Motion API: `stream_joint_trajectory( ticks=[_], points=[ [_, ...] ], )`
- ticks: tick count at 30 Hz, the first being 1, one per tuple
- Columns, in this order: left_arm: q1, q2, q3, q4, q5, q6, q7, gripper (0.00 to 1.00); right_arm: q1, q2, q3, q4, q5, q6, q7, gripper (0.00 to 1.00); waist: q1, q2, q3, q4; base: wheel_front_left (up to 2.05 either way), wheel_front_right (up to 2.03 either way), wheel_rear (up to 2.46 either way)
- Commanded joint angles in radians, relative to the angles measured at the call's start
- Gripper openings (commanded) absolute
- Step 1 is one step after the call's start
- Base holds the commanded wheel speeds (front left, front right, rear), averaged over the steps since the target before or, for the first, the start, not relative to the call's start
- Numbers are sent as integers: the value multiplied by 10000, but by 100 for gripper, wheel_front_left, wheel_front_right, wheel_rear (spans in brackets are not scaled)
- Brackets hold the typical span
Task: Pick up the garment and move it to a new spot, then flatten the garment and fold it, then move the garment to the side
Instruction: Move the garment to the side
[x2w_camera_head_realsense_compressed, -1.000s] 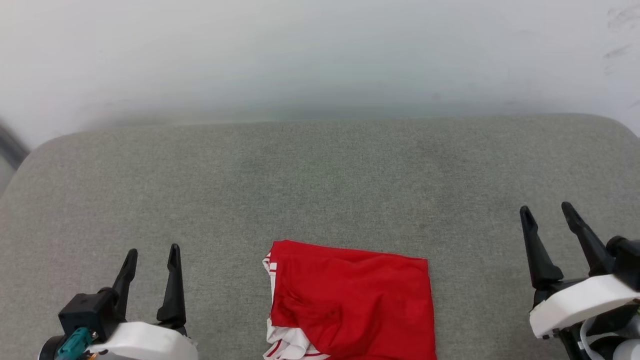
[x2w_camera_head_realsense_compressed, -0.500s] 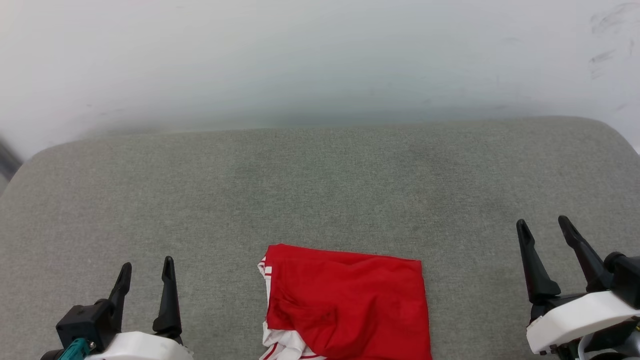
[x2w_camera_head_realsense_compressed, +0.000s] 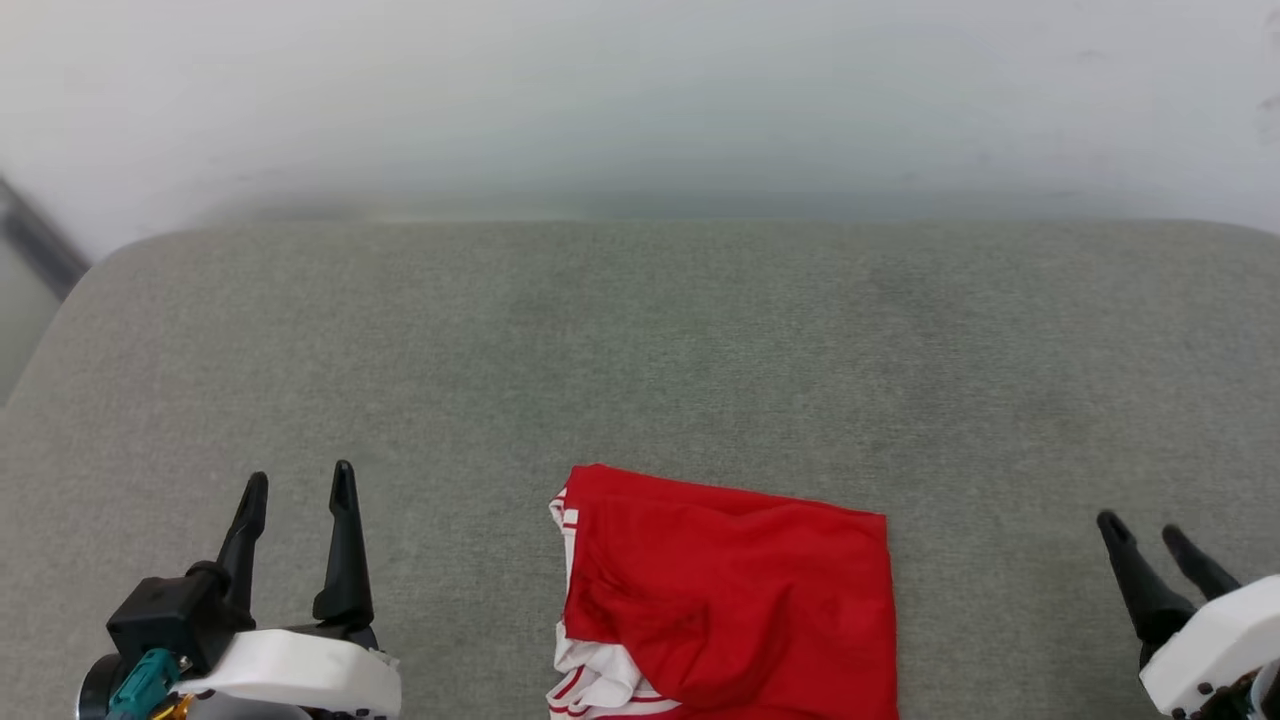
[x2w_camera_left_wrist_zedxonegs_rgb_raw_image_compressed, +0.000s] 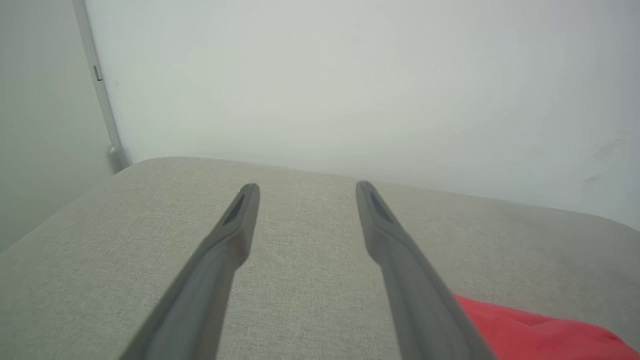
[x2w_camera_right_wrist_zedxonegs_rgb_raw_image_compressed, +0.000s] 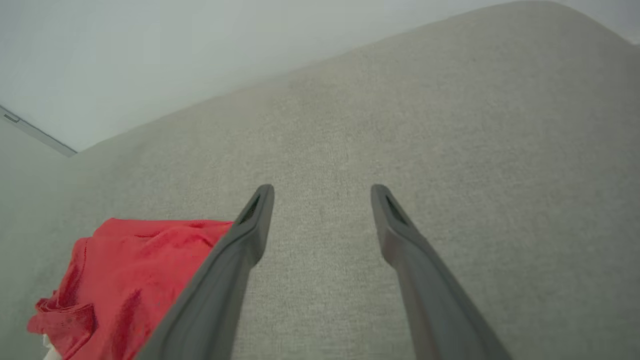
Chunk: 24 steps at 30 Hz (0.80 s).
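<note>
The garment (x2w_camera_head_realsense_compressed: 735, 595), a red jersey with white, red-striped trim at its left edge, lies folded into a rough rectangle on the grey cushion at the bottom middle of the head view. My left gripper (x2w_camera_head_realsense_compressed: 298, 485) hovers open well to its left, nothing between the fingers. My right gripper (x2w_camera_head_realsense_compressed: 1140, 532) is open low at the right, clear of the cloth. The left wrist view catches a red edge of the garment (x2w_camera_left_wrist_zedxonegs_rgb_raw_image_compressed: 530, 332) beside my open left gripper (x2w_camera_left_wrist_zedxonegs_rgb_raw_image_compressed: 306, 187). In the right wrist view the garment (x2w_camera_right_wrist_zedxonegs_rgb_raw_image_compressed: 130, 270) lies left of my open right gripper (x2w_camera_right_wrist_zedxonegs_rgb_raw_image_compressed: 322, 189).
The grey fabric cushion (x2w_camera_head_realsense_compressed: 640, 350) spreads wide behind and on both sides of the garment, with rounded far corners. A pale wall (x2w_camera_head_realsense_compressed: 640, 90) rises right behind it. A grey strip (x2w_camera_head_realsense_compressed: 40, 240) runs down the wall at the far left.
The head camera has shifted, so the whole scene sits a bit to the right. My right gripper has dropped lower toward the frame's bottom right. The left gripper and the garment keep their places.
</note>
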Motion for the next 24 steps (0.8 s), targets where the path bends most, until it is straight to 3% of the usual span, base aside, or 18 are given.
stream_joint_trajectory(
  ticks=[1, 4, 8, 10, 11, 16, 17, 18, 24],
  points=[
    [-147, -92, 9, -12, 106, -57, -59, 100, -140, -55, -46, 191, 303, 0, 291, 100, 0, 0, 181, 212, 0, 0, 0],
    [-248, -269, 132, -47, 250, -179, -61, 100, -138, -287, 199, 902, 1044, 0, 1374, 100, 0, 0, 348, 482, 0, 0, 0],
    [-350, -588, 266, -34, 461, -418, -43, 100, -88, -97, 718, 1706, 2129, 0, 2308, 100, 0, 0, 458, 838, 0, 0, 0],
    [-354, -732, 377, -19, 548, -531, -43, 100, -151, -49, 1040, 2015, 2459, 0, 2558, 100, 0, 0, 586, 948, 0, 0, 0],
    [-463, -973, 604, 82, 740, -812, -44, 100, -514, 258, 1661, 2651, 3498, -2, 2597, 100, 0, 0, 943, 1070, 0, 0, 0],
    [-574, -1127, 822, 230, 898, -1078, -45, 100, -901, 317, 2078, 3444, 3903, -10, 2359, 100, 0, 0, 1110, 1062, 0, 0, 0],
    [-569, -1160, 840, 266, 935, -1115, -45, 100, -969, 311, 2167, 3524, 4019, -10, 2327, 43, 0, 0, 1120, 1054, 0, 0, 0],
    [-560, -1188, 846, 312, 956, -1159, -45, 100, -1052, 281, 2275, 3604, 4081, -10, 2303, 3, 0, 0, 1121, 1043, 0, 0, 0],
    [-386, -1268, 941, 491, 1036, -1299, -45, 100, -1324, -141, 2935, 3471, 4489, -2, 1907, 0, 0, 0, 912, 865, 0, 0, 0]
  ],
)
